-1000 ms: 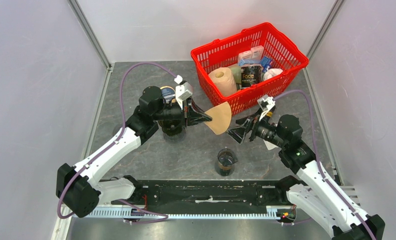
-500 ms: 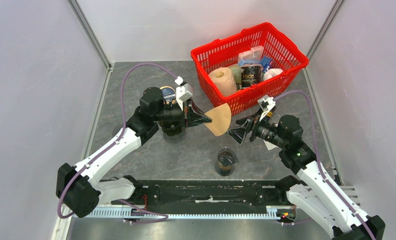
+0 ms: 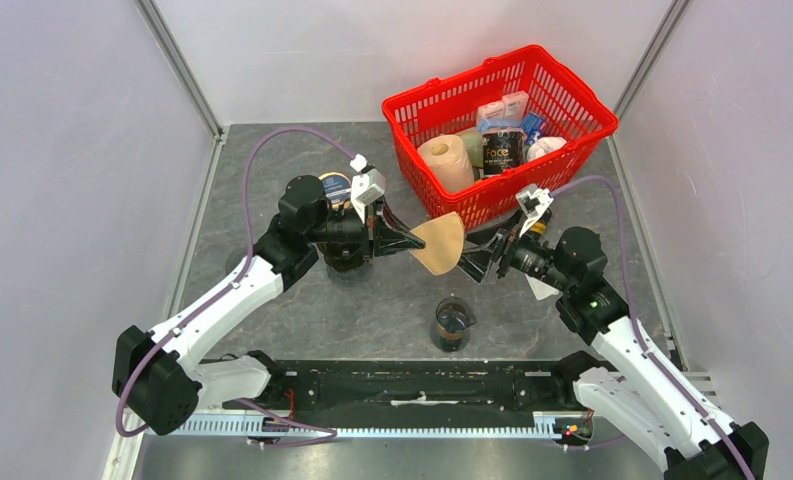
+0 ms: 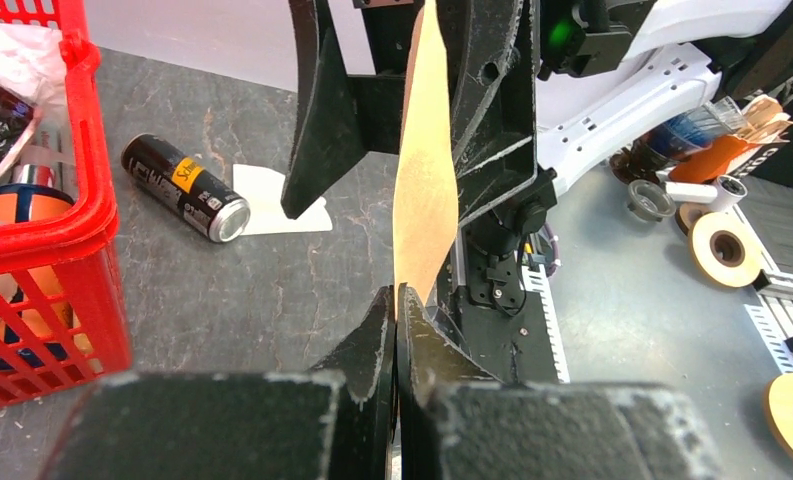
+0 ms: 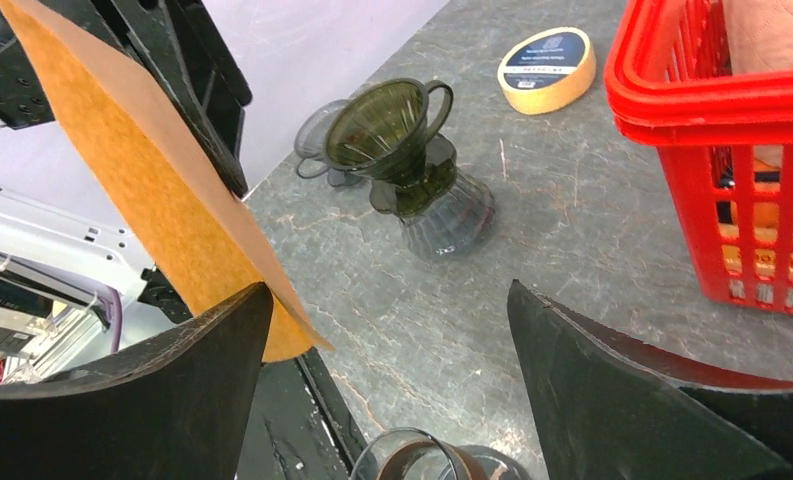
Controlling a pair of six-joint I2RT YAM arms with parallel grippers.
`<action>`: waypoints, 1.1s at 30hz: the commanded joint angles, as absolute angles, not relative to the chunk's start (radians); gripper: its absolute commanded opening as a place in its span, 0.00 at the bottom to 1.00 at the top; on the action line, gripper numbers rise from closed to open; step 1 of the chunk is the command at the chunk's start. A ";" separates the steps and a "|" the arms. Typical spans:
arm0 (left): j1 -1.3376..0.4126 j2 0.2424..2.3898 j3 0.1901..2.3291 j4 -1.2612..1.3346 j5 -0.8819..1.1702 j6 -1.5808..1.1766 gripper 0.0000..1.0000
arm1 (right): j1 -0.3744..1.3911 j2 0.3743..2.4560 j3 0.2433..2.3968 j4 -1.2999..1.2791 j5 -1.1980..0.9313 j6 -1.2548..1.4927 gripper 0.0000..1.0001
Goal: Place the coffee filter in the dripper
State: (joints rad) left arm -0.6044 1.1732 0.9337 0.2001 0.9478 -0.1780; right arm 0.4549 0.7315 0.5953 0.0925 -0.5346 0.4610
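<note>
One view, right wrist's, shows the dripper (image 5: 387, 125) beyond the coffee filter (image 5: 162, 200).

A dark grey table (image 3: 392, 300) with a veined, stone-like surface is closed in by plain pale panels: a left wall (image 3: 72, 150), a back wall (image 3: 372, 50) and a right wall (image 3: 732, 150). Slim metal posts stand in the far corners where the panels meet, one on the left (image 3: 177, 65) and one on the right (image 3: 652, 55), and a black strip (image 3: 412, 385) runs along the table's near edge. The light is soft and even, leaving only faint shadows on the grey surface.
</note>
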 commanded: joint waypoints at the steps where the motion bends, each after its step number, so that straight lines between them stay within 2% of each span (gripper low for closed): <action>1: -0.609 1.161 0.925 0.280 1.005 -0.236 0.02 | 0.456 0.759 0.620 0.233 -0.598 0.482 0.94; 8: -0.609 1.165 0.925 0.298 1.020 -0.259 0.02 | 0.456 0.835 0.647 0.309 -0.703 0.515 0.88; 15: -0.609 1.169 0.923 0.304 1.028 -0.261 0.02 | 0.455 0.855 0.653 0.352 -0.704 0.530 0.84; 21: -0.610 1.173 0.925 0.303 1.030 -0.262 0.02 | 0.456 0.862 0.664 0.387 -0.737 0.543 0.75; 24: -0.609 1.177 0.927 0.304 1.032 -0.265 0.02 | 0.456 0.868 0.670 0.403 -0.758 0.553 0.67; 30: -0.609 1.179 0.927 0.303 1.037 -0.268 0.02 | 0.456 0.866 0.670 0.417 -0.773 0.558 0.39; 33: -0.609 1.180 0.927 0.305 1.039 -0.265 0.02 | 0.456 0.865 0.670 0.420 -0.786 0.559 0.31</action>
